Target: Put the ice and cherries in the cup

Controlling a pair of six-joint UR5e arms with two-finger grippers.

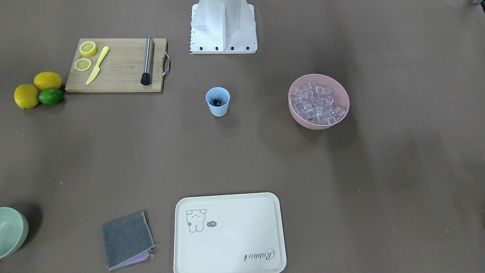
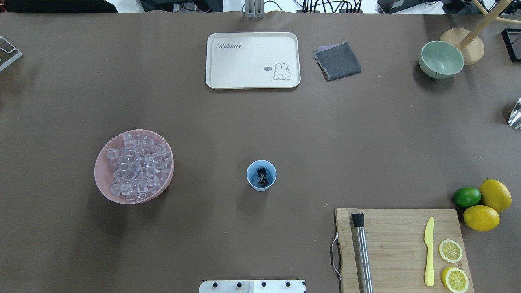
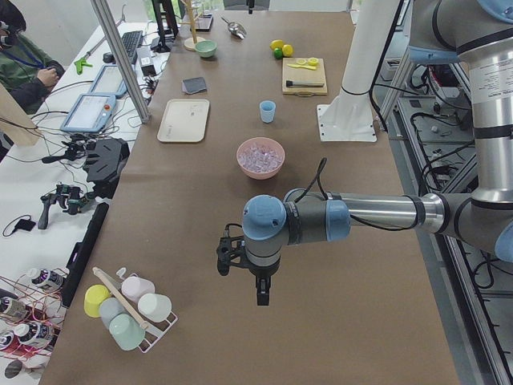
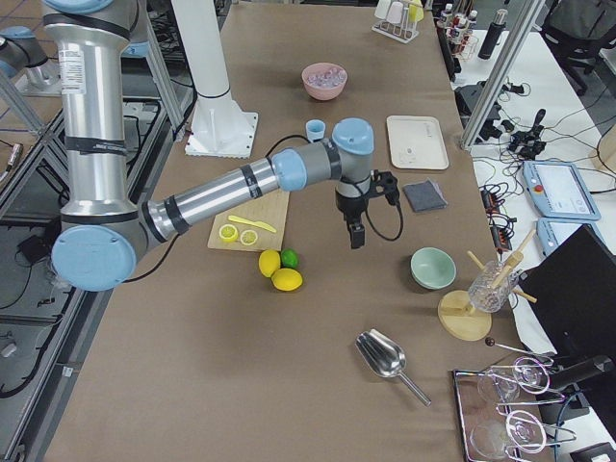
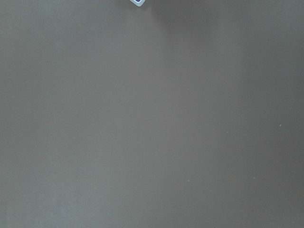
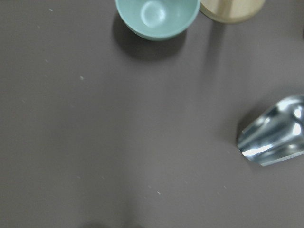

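The light blue cup [image 2: 261,175] stands upright mid-table, also in the front view [image 1: 218,101]. The dark cherries [image 2: 262,178] lie inside it [image 1: 217,101]. The ice [image 2: 136,167] fills a pink bowl [image 2: 101,179] on the robot's left [image 1: 316,104]. My left gripper [image 3: 263,293] hangs over bare table far from the bowl. My right gripper [image 4: 357,236] hangs past the lemons, near the green bowl. Both show only in the side views, so I cannot tell whether they are open or shut.
A cutting board [image 2: 401,248] holds a metal muddler [image 2: 361,252], a yellow knife and lemon slices. Two lemons and a lime [image 2: 467,196] lie beside it. A cream tray [image 2: 252,60], grey cloth [image 2: 337,61], green bowl [image 6: 156,16] and metal scoop [image 6: 275,133] sit farther out.
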